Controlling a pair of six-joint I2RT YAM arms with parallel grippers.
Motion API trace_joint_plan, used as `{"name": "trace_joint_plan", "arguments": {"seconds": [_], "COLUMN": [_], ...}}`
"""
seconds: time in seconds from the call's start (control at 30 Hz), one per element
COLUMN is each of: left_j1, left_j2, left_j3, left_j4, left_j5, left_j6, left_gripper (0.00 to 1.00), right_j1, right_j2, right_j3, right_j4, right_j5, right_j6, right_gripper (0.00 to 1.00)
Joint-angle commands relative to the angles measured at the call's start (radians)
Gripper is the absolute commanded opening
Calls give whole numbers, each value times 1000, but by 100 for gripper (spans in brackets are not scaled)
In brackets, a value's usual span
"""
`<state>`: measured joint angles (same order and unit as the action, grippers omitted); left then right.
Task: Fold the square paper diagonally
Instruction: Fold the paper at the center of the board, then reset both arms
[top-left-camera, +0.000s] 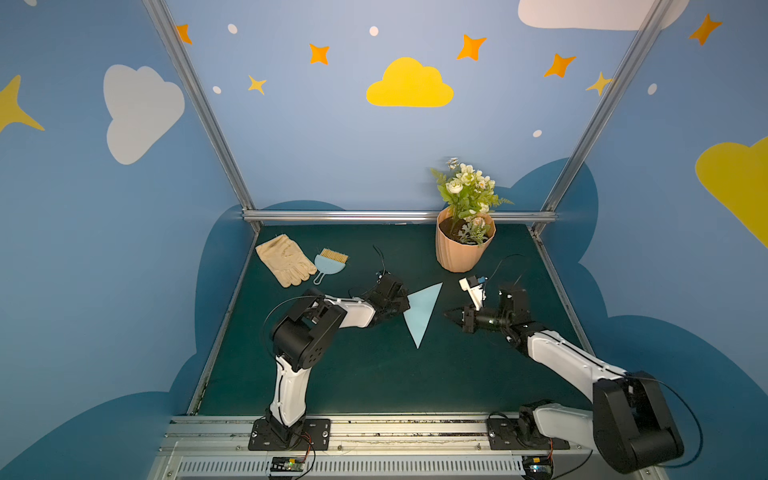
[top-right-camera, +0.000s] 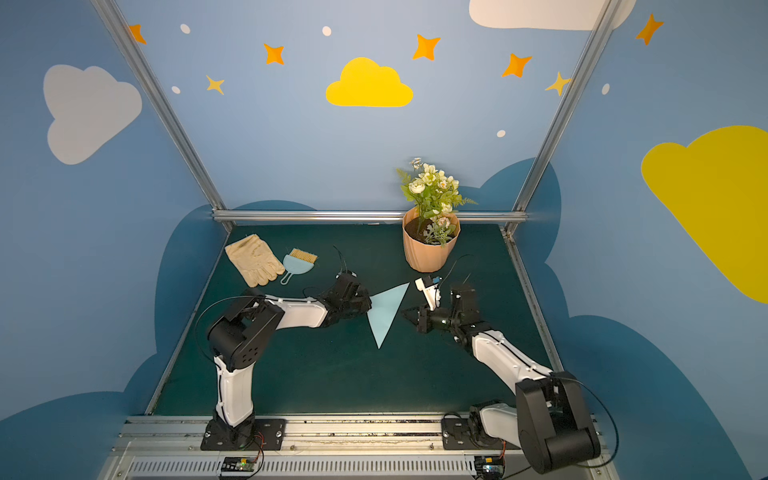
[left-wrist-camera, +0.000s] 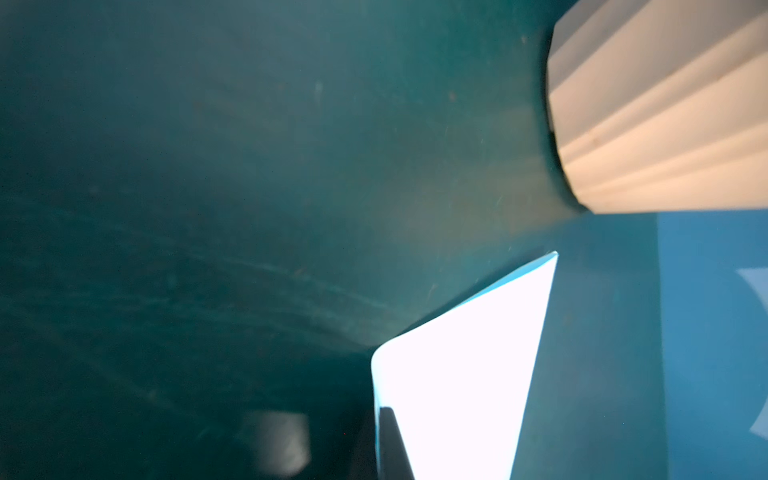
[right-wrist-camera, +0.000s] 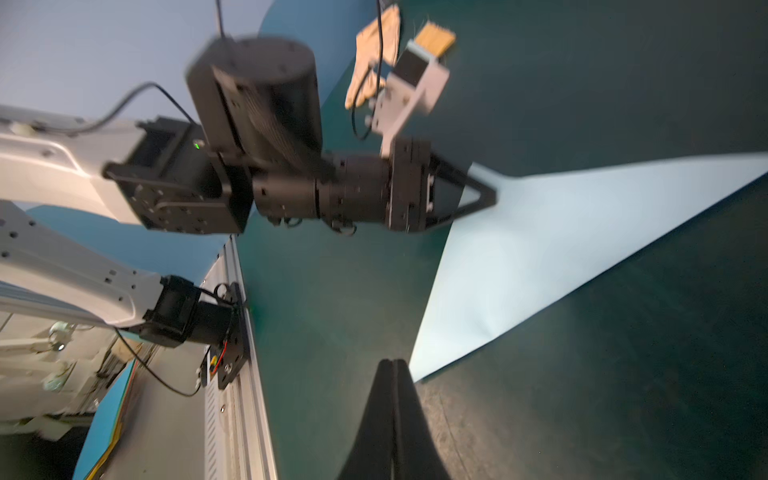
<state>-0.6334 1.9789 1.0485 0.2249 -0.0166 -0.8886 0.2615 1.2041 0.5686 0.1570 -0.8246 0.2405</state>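
Paper: light blue paper (top-left-camera: 422, 311) (top-right-camera: 386, 309), triangular in outline, lying on the middle of the green counter (top-left-camera: 374, 374) between the two arms, one point toward the pot and one toward the front rail.
Left end effector: the left end effector (top-left-camera: 407, 305) (top-right-camera: 369, 305) has its jaws together; the right wrist view shows its tip (right-wrist-camera: 492, 195) at the paper's (right-wrist-camera: 561, 249) left corner.
Left wrist view: a dark finger (left-wrist-camera: 388, 440) lies over the bright paper (left-wrist-camera: 457, 374); whether the sheet is pinched or only pressed, I cannot tell.
Right end effector: the right end effector (top-left-camera: 446, 314) (top-right-camera: 404, 314) is fully closed and holds nothing, pointing at the paper's long right edge, just beside it with a gap.
Right wrist view: its fingertips (right-wrist-camera: 392, 374) meet just beside a corner of the paper.
Pot: peach ribbed pot (top-left-camera: 461, 253) with white flowers, at the back right, near the paper's far point but apart from it.
Glove: cream glove (top-left-camera: 284, 259) flat at the back left.
Dustpan: small blue dustpan (top-left-camera: 330, 264) with tan bristles, just beside the glove.
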Motion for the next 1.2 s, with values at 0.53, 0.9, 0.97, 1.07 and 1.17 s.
{"name": "trace_joint_plan", "arguments": {"seconds": [0.53,0.9,0.97,1.07,1.17], "left_j1": [66,166,199,241,278], "left_j2": [-215,-604,-697,-851,-1011], "left_j3": [-81,-236,-263,-306,-364], "left_j4": [-226,-236,-276,-355,-393], "left_j5": [-64,-10,-23,-100,-211], "left_j6": [164,180,182,197,241], "left_gripper": [56,81,82,86,91], "right_j1": [-296,-418,-421,-423,-423], "right_j2": [-269,-453,-474,-492,-500], "right_j3": [99,87,77,63,12], "right_j4": [-221,-223,-225,-252,-243], "right_j5": [102,303,370,432,522], "right_j6": [86,174,172,142,133], "right_gripper": [45,98,98,98,98]}}
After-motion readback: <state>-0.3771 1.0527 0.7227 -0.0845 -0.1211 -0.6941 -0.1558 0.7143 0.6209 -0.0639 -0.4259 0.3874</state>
